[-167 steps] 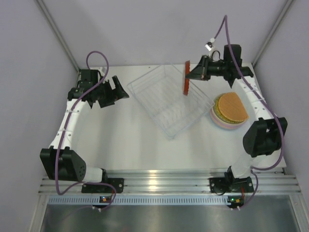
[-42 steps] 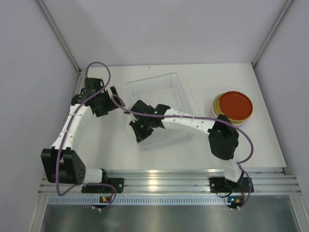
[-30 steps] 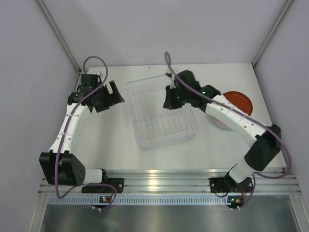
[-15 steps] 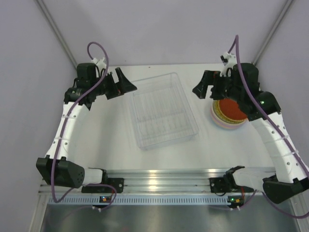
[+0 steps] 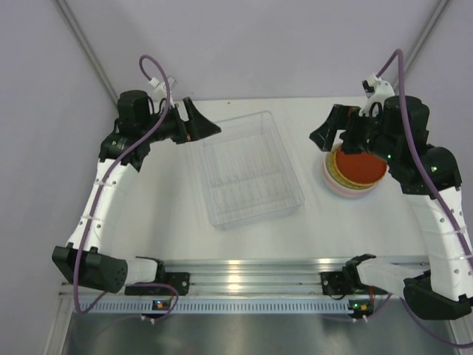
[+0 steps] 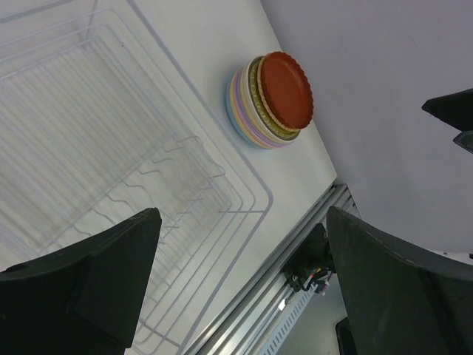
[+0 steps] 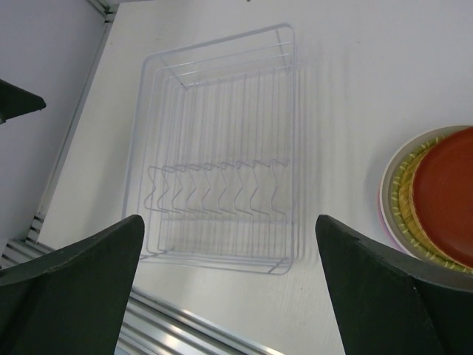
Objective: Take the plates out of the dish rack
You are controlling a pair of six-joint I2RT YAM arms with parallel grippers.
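The dish rack (image 5: pixel 251 174) lies mid-table (image 5: pixel 170 214), set slightly askew, between my two arms. The plates (image 5: pixel 358 168) sit in one stack on the table to the rack's right, apart from it and close to the right edge. My left claw (image 5: pixel 205 126) hangs over the rack's far left corner. My right claw (image 5: pixel 332 137) hangs over the far left rim of the stack, between stack and rack.
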